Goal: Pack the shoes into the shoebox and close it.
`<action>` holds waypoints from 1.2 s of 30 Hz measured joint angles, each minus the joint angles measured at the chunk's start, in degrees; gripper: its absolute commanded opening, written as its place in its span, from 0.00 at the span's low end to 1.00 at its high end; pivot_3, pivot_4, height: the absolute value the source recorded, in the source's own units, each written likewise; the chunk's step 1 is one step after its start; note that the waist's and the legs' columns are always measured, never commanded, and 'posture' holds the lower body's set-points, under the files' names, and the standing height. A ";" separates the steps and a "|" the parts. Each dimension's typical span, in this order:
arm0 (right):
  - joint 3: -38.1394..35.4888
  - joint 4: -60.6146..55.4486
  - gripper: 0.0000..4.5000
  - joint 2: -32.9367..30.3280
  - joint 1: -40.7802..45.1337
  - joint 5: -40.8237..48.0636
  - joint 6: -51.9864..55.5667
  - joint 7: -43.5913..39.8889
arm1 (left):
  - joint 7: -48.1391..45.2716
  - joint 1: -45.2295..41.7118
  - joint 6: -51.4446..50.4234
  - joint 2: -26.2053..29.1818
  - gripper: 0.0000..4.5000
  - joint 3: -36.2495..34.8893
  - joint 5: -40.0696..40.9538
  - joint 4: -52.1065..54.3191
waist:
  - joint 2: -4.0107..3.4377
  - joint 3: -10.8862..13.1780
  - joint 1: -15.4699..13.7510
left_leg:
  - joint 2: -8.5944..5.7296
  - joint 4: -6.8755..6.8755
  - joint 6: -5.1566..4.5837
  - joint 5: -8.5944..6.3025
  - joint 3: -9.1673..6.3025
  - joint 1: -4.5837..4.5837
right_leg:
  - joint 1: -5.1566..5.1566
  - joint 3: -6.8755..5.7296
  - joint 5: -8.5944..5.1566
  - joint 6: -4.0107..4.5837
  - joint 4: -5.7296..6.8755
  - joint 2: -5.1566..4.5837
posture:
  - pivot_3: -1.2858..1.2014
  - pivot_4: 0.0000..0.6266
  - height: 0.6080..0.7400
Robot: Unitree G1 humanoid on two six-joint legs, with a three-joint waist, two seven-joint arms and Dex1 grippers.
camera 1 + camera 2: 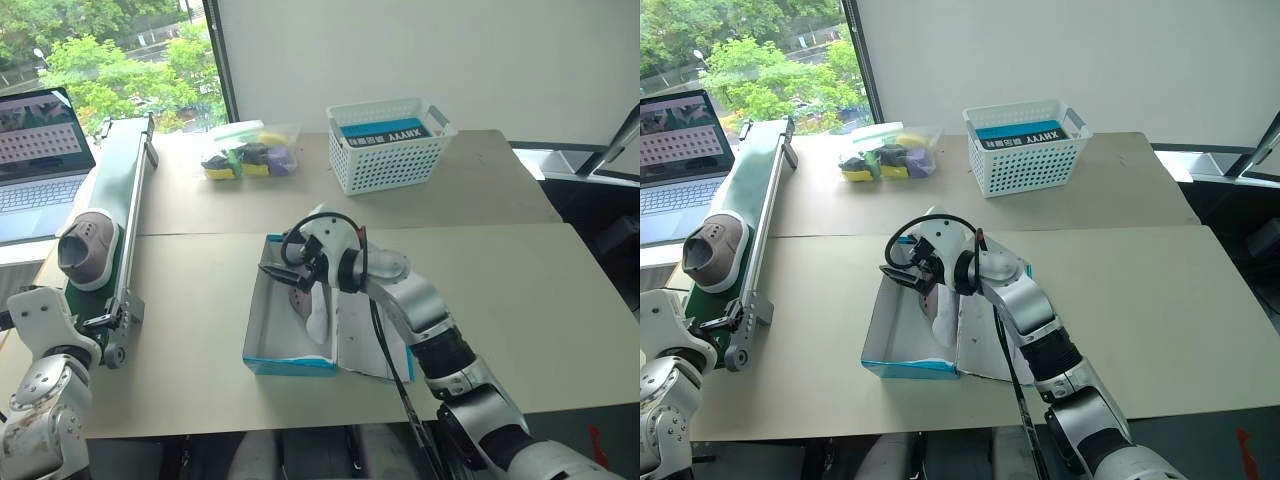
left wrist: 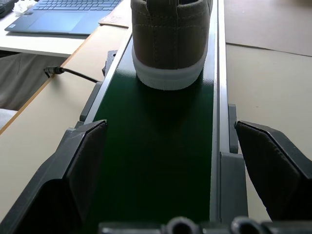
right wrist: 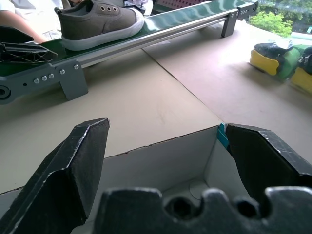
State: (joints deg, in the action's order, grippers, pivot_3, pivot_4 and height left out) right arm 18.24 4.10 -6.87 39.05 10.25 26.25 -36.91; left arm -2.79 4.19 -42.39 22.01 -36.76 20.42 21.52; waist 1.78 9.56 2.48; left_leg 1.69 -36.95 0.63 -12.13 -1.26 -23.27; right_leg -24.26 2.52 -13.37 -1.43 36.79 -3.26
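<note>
One grey shoe (image 1: 85,245) with a pale sole stands on the green conveyor belt (image 1: 125,190) at the left. My left gripper (image 2: 170,126) is open at the belt's near end, one finger on each side of the belt, with the shoe's (image 2: 170,39) heel a short way ahead. The cyan shoebox (image 1: 262,345) lies open at the table's middle, white inside, its lid (image 1: 365,345) flat to the right. A second shoe (image 1: 316,315) lies in the box, partly hidden. My right gripper (image 1: 283,272) hovers open above the box, holding nothing.
A white lattice basket (image 1: 385,150) with a cyan box in it stands at the back. A clear bag of coloured sponges (image 1: 245,155) lies left of it. A laptop (image 1: 35,150) sits beyond the conveyor. Bare table lies right of the shoebox.
</note>
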 measured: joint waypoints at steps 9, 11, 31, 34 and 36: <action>-0.65 -1.34 1.00 -0.41 -0.13 0.00 0.94 0.34 | 1.37 -1.61 -1.11 -0.98 1.00 -0.28 0.24 -1.94 | 0.00 0.00 -0.02 | 0.00 0.00 0.00 0.00 -0.01 0.00 | 0.00 0.00 0.00 0.00 0.02 0.00 | 0.52 0.24 0.99; -0.69 -1.37 1.00 -0.42 -0.25 0.01 1.27 0.47 | 1.73 -2.01 -1.65 -0.97 1.00 -0.67 0.32 -2.17 | 0.00 0.00 -0.02 | -0.01 0.00 0.00 0.00 0.00 0.01 | 0.01 0.00 0.00 0.00 0.02 0.00 | 0.52 0.24 0.99; -1.07 -1.39 1.00 -0.43 -0.73 0.00 1.77 0.96 | 2.65 -3.75 -1.89 -1.45 0.55 -2.22 2.17 -2.08 | 0.00 0.00 -0.40 | -0.02 -0.01 0.06 0.04 -0.01 0.15 | 0.08 0.00 0.00 0.01 0.17 0.00 | 0.52 0.24 0.99; -1.09 -1.38 1.00 -0.40 -0.72 0.00 1.77 1.01 | 2.81 -4.76 -0.81 -2.48 0.55 -1.98 2.42 -2.04 | 0.02 -0.01 -0.42 | -0.02 -0.01 0.06 0.04 -0.02 0.08 | 0.05 -0.01 0.00 0.01 0.13 0.01 | 0.52 0.24 0.99; -1.21 -1.37 1.00 -0.31 -0.71 0.00 1.78 1.11 | 2.63 -5.58 0.90 -3.07 0.55 -0.95 2.41 -1.38 | 0.08 -0.01 -0.41 | -0.01 -0.01 0.07 0.04 -0.02 0.01 | 0.02 -0.02 0.00 0.01 0.08 0.01 | 0.52 0.24 0.99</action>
State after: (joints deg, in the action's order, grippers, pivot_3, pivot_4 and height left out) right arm 17.04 2.72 -7.18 38.34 10.25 28.03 -35.80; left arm -0.16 -1.38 -41.48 18.94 -37.71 22.84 20.14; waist 1.86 9.55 2.07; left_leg 1.68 -36.96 0.69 -12.09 -1.28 -23.26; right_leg -24.24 2.50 -13.37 -1.42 36.87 -3.25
